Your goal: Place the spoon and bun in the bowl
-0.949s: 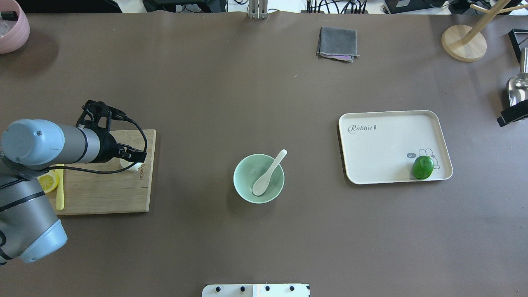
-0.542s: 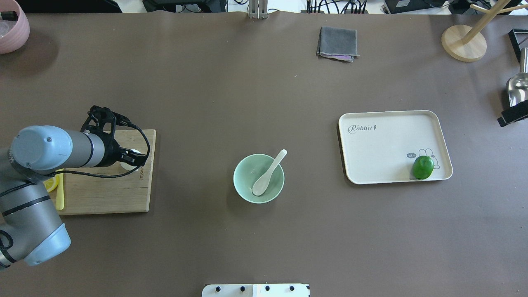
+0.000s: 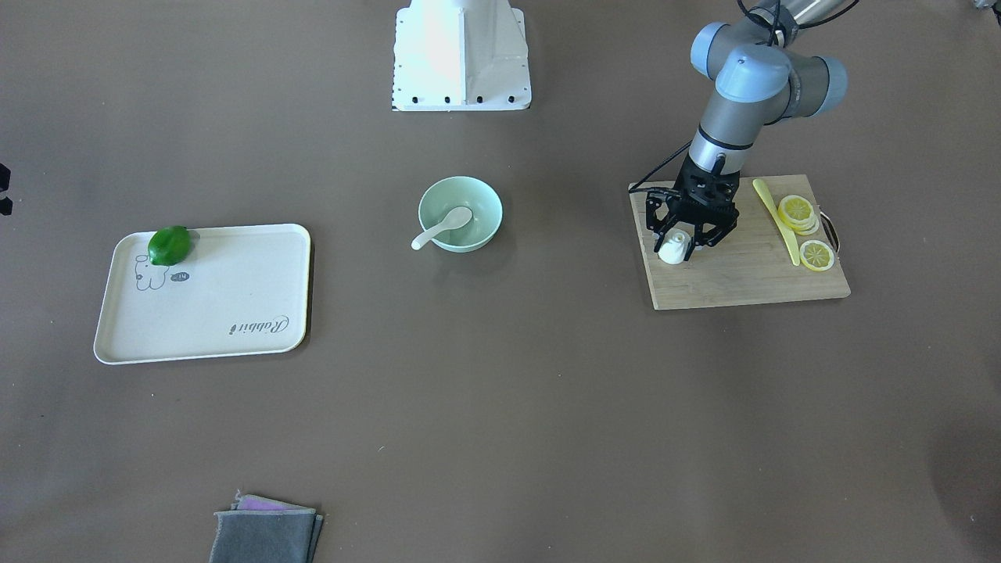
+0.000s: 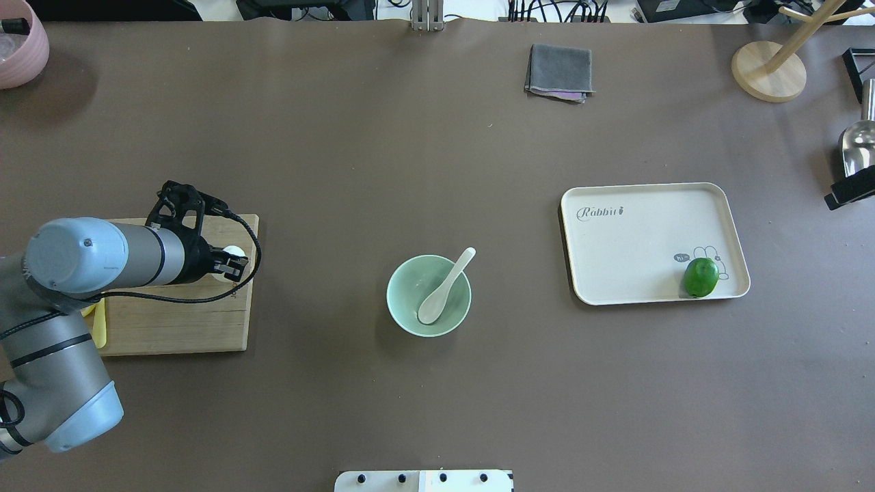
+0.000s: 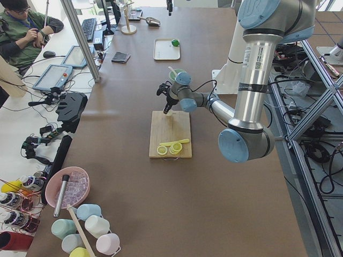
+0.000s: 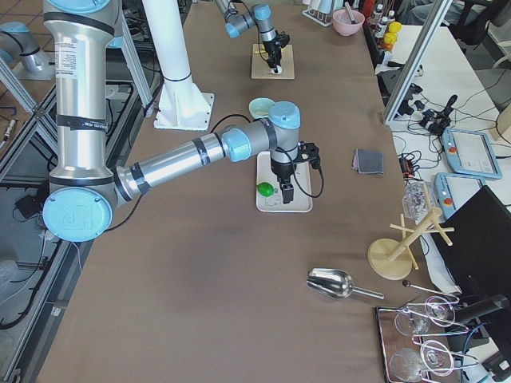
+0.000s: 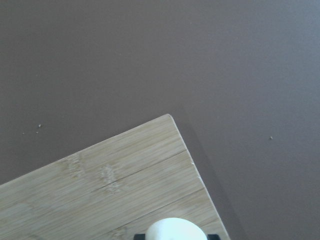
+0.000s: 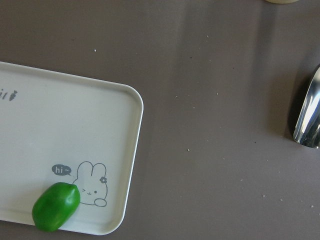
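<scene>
Spoon half looks sorted: the white soup spoon (image 4: 444, 287) sits scoop-down in the mint-green bowl (image 4: 405, 290), its handle leaning out over the rim. So it's bun time. The left gripper (image 3: 679, 244) is down at the corner of the bamboo cutting board (image 3: 743, 281). Its jaws sit on either side of the steamed bun (image 3: 672, 250) and look pinched on it, judging by the wrist camera. I can't tell whether the bun has left the wood yet.

My guess at the next bit: lift it straight up, carry it across the bare table to the bowl, and let go low, on the side away from the spoon so nothing gets flipped out.

Otherwise the cream rabbit tray (image 4: 636, 232) holds just a lime (image 4: 701, 277) in one corner. The right gripper (image 6: 286, 190) hangs above that tray, and I can't tell how its jaws stand.
</scene>
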`<control>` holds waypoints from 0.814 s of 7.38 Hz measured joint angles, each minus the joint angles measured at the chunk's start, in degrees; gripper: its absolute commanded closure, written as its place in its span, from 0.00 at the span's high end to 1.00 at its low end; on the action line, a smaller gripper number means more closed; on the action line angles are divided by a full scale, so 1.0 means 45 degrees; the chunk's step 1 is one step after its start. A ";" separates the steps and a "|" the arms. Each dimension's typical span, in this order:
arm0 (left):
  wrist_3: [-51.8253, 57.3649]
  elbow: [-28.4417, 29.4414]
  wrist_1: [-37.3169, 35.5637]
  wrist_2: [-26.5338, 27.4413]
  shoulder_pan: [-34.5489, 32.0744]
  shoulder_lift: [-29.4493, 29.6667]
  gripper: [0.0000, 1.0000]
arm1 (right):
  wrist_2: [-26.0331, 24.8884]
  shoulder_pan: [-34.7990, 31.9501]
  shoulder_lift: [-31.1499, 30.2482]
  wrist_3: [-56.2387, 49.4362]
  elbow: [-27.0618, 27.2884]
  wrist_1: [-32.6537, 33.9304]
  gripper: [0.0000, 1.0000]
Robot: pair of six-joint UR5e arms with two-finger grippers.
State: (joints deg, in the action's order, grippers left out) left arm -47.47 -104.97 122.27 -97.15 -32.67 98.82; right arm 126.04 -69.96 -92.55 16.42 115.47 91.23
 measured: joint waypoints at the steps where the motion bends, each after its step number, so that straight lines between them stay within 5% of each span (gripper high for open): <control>1: -0.0134 -0.0173 -0.0023 -0.0007 0.0002 0.0460 0.21 | 0.0000 0.0000 -0.0001 0.0002 0.0003 0.0000 1.00; 5: -0.2410 0.0288 -0.0063 0.0531 0.1185 0.3573 0.25 | 0.0000 0.0000 -0.0001 0.0004 -0.0006 0.0000 1.00; 6: -0.2940 0.0438 -0.0039 0.1197 0.1986 0.4110 0.37 | 0.0000 0.0000 -0.0005 0.0004 -0.0012 0.0000 1.00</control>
State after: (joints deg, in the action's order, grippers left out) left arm -60.70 -103.00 122.09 -91.76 -23.73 117.31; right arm 126.03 -69.96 -92.57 16.43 115.41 91.23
